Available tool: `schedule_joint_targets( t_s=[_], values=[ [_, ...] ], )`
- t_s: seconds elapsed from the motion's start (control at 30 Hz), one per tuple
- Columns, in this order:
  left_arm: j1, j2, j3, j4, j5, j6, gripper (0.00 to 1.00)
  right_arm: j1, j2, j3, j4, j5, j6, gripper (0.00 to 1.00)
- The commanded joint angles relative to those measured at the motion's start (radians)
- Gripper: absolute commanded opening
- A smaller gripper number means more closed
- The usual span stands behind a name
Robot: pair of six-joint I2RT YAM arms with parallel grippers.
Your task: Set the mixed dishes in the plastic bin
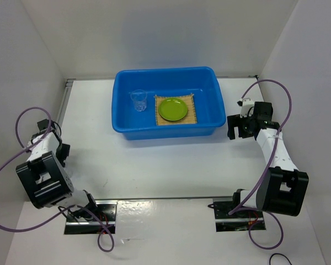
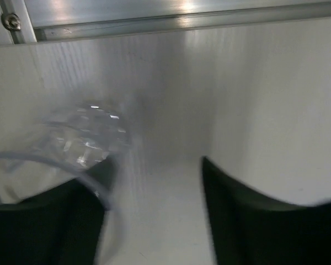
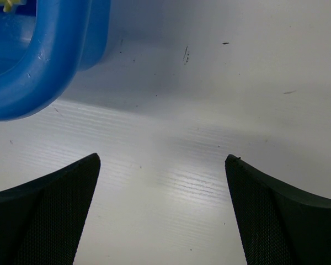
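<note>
The blue plastic bin [image 1: 215,105] stands at the back middle of the table. Inside it a tan woven mat [image 1: 193,113] lies flat with the lime-green plate [image 1: 173,109] on it. A clear glass [image 1: 138,100] stands upright to their left. My left gripper [image 1: 48,128] is at the far left by the wall. In its wrist view it is open [image 2: 154,165], and a second clear glass [image 2: 83,138], blurred, sits at its left finger [image 2: 49,221]. I cannot tell whether they touch. My right gripper [image 1: 234,130] is open and empty [image 3: 163,157] over the table, just right of the bin's corner [image 3: 38,83].
White walls enclose the table on the left, back and right. A metal rail [image 2: 182,22] runs along the wall base just ahead of the left gripper; it also shows in the top view [image 1: 63,105]. Purple cables loop off both arms.
</note>
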State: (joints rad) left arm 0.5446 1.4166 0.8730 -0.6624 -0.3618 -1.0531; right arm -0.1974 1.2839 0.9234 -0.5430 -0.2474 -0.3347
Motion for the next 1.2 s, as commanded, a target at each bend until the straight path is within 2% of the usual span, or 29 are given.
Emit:
schedule_joint_targets(
  t_s=[0.0,0.03,0.07,0.2,0.3,0.33,0.47,0.5,0.53,0.57,0.6,0.63,0.67,0.7,0.77,0.9,1.0,1.17],
  values=[
    [0.015,0.019,-0.006,0.049,0.072,0.051,0.60,-0.008,0.005,0.017,0.006,-0.003,-0.009,0.98],
    [0.026,0.019,-0.006,0.049,0.092,0.064,0.44,-0.008,0.005,0.017,0.006,-0.003,-0.009,0.98],
    [0.026,0.019,-0.006,0.084,0.107,0.121,0.22,-0.008,0.005,0.017,0.006,-0.003,-0.009,0.98],
    [0.026,-0.048,0.090,0.084,0.147,0.228,0.08,-0.008,0.005,0.017,0.006,-0.003,-0.009,0.98],
    [-0.021,-0.207,0.158,0.193,0.277,0.309,0.07,-0.008,0.005,0.017,0.006,-0.003,-0.009,0.98],
    [-0.035,-0.267,0.171,0.223,0.329,0.309,0.02,-0.008,0.015,0.017,0.006,-0.003,-0.009,0.98],
    [-0.150,-0.291,0.211,0.435,0.662,0.282,0.01,-0.017,0.035,0.017,0.006,0.006,-0.009,0.98],
    [-0.184,-0.263,0.266,0.451,0.679,0.295,0.01,-0.017,0.035,0.017,0.006,0.007,-0.009,0.98],
    [-0.221,-0.242,0.312,0.431,0.679,0.312,0.00,-0.017,0.035,0.017,0.006,0.007,-0.009,0.98],
    [-0.310,-0.216,0.367,0.400,0.628,0.336,0.00,-0.017,0.035,0.017,0.006,0.007,-0.009,0.98],
    [-0.355,-0.153,0.429,0.365,0.603,0.408,0.00,-0.017,0.035,0.017,0.006,0.007,-0.009,0.98],
    [-0.400,-0.121,0.493,0.280,0.571,0.441,0.00,-0.026,0.035,0.017,0.006,0.007,-0.009,0.98],
    [-0.447,-0.090,0.602,0.249,0.534,0.471,0.00,-0.027,0.035,0.017,0.006,0.007,-0.009,0.98],
    [-0.531,-0.035,0.641,0.230,0.491,0.502,0.00,-0.037,0.026,0.017,0.006,0.007,-0.009,0.98],
    [-0.595,0.030,0.734,0.175,0.481,0.579,0.00,-0.037,0.026,0.017,0.006,-0.003,-0.009,0.98],
    [-0.747,0.288,0.907,-0.004,0.495,0.685,0.00,-0.046,0.026,0.017,0.006,-0.003,-0.009,0.98],
    [-0.846,0.384,0.945,-0.023,0.370,0.716,0.00,-0.056,0.026,0.017,0.006,-0.003,-0.009,0.98],
    [-0.896,0.524,0.997,-0.037,0.287,0.740,0.00,-0.066,0.026,0.017,0.006,-0.003,-0.009,0.98]
  ],
)
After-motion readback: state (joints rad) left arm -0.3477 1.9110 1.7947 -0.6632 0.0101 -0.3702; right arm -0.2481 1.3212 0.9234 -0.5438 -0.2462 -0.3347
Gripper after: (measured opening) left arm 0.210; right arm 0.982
